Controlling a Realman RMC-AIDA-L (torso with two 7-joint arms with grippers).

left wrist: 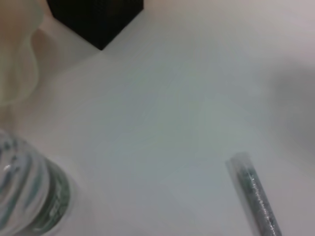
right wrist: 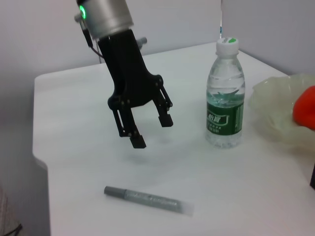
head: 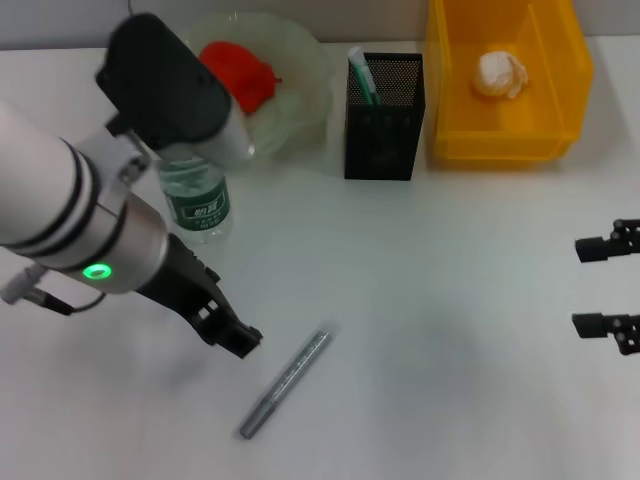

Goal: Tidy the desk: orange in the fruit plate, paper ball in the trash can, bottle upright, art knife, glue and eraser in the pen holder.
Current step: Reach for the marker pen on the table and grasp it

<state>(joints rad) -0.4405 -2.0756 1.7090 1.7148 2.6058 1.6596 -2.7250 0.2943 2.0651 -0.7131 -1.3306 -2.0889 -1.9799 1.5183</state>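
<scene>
The work surface is a plain white desk point(head: 420, 330), matte, with a rounded front corner visible in the right wrist view; behind it stands a bare pale wall point(right wrist: 44, 34).

Taking the black mesh holder point(head: 383, 120) as landmark: it stands at the back of the desk, with a green-and-white tube point(head: 362, 78) upright inside. Just left of the holder sits the translucent plate point(head: 300, 100) with the orange point(head: 240, 72) in it. Just right of the holder is the yellow bin point(head: 505, 85), holding the paper ball point(head: 500, 73). The bottle point(head: 195, 200) stands upright, left of and nearer than the holder, close beside the plate.

The knife point(head: 285, 384), a slim grey stick, lies flat well in front of the holder, on open desk.

The left gripper point(right wrist: 150, 130) hangs above the desk between bottle and knife, fingers spread apart and holding nothing. The right gripper point(head: 608, 287) waits at the desk's right edge, far right of the holder, its fingers apart and unloaded.
</scene>
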